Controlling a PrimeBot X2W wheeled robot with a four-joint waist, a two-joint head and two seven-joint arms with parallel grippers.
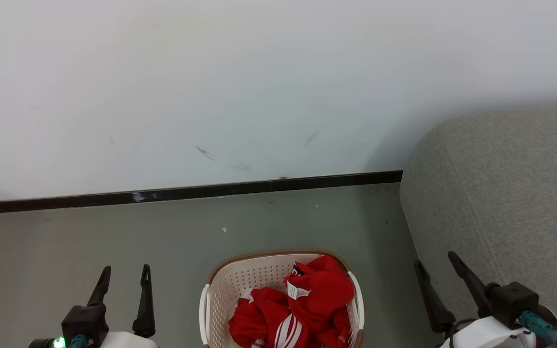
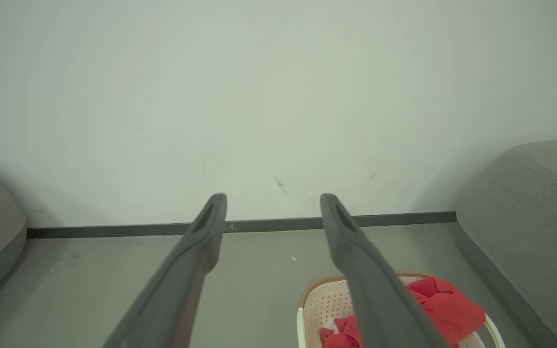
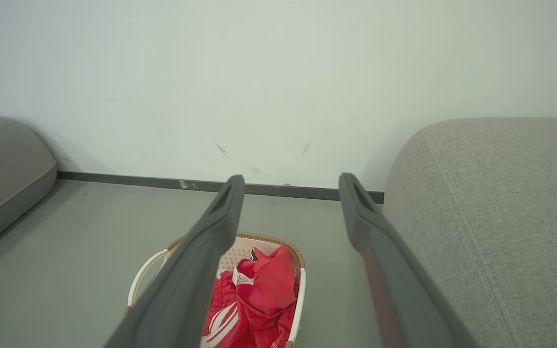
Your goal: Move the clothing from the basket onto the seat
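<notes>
Both pairs of jaws are held spread and empty. The left gripper (image 1: 126, 270) is poised over bare floor (image 1: 114, 232) left of the basket (image 1: 240, 263), and the right gripper (image 1: 435, 261) beside the rounded corner of the seat (image 1: 501, 193), seemingly readied for a reach. The clothing (image 1: 302, 304) is heaped in the basket, towards its right rim. The floor's far edge is met by a dark skirting board (image 1: 211, 190) under a scuffed pale wall (image 1: 211, 72).
</notes>
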